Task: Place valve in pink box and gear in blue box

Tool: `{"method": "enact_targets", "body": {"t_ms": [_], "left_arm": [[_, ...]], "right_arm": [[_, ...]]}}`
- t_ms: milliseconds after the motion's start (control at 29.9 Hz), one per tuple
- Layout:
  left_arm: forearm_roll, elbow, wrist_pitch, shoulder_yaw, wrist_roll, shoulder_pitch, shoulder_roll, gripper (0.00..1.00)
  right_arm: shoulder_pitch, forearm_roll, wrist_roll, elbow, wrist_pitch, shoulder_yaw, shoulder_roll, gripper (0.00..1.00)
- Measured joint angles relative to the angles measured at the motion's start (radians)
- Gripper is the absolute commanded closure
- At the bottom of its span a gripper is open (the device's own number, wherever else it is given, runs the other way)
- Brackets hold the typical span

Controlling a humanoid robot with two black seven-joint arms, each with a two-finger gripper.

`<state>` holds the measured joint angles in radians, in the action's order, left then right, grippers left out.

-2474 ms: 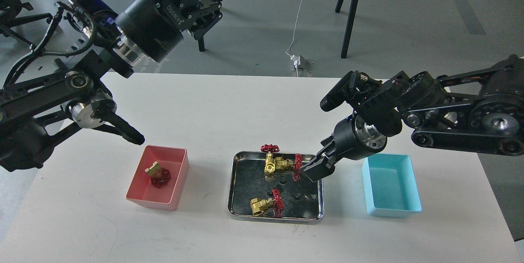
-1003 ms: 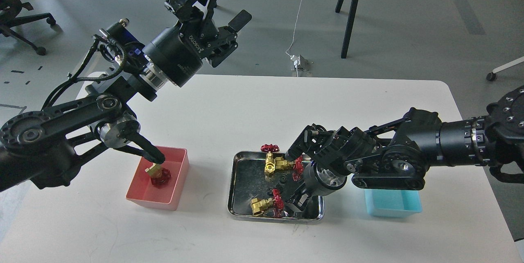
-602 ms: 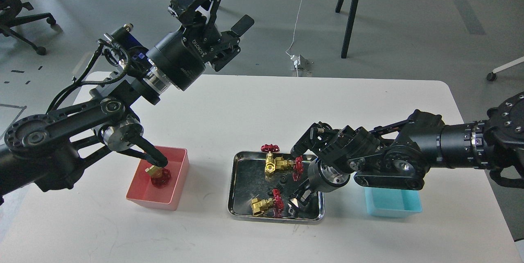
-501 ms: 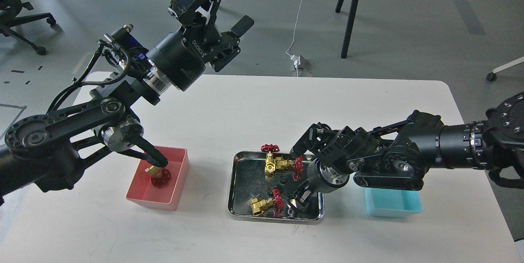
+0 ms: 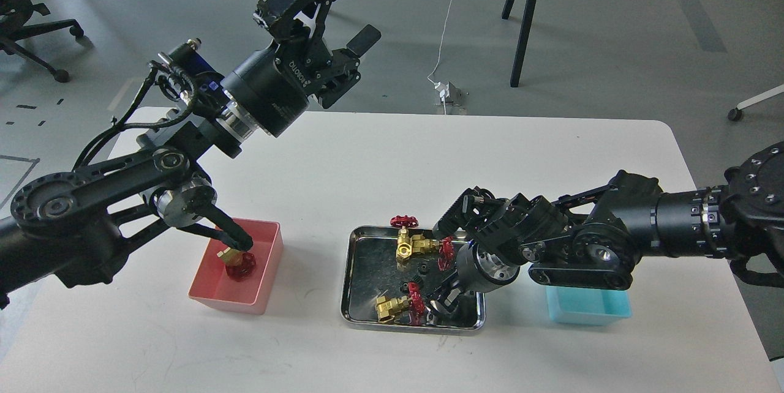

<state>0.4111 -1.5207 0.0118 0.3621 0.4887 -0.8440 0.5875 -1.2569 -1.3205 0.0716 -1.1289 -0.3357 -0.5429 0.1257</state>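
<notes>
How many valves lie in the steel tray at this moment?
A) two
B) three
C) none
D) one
B: the steel tray holds three valves: two together at its far edge and one near its front, each brass with a red handwheel; one more sits in the pink box.

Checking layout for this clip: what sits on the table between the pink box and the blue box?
In the head view, the steel tray lies between the pink box and blue box, holding valves and gears.

Single head view, looking forward and down, table (image 5: 380, 154) mid-distance
</notes>
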Motion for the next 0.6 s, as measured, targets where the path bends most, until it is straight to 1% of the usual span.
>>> {"method": "enact_targets", "body": {"t_ms": [167, 334, 501, 602], "left_arm": [[0.000, 0.000, -0.001, 0.000, 0.000, 0.003, 0.000, 0.08], [0.000, 0.000, -0.001, 0.000, 0.000, 0.003, 0.000, 0.08], [0.000, 0.000, -0.001, 0.000, 0.000, 0.005, 0.000, 0.08], [0.000, 0.000, -0.001, 0.000, 0.000, 0.006, 0.000, 0.08]], "right_arm": [[0.002, 0.000, 0.000, 0.000, 0.001, 0.000, 0.000, 0.52], [0.002, 0.000, 0.000, -0.001, 0.000, -0.001, 0.000, 0.58], [0.003, -0.003, 0.000, -0.002, -0.002, -0.004, 0.000, 0.69], [0.005, -0.003, 0.000, -0.002, -0.002, -0.006, 0.000, 0.77]]}}
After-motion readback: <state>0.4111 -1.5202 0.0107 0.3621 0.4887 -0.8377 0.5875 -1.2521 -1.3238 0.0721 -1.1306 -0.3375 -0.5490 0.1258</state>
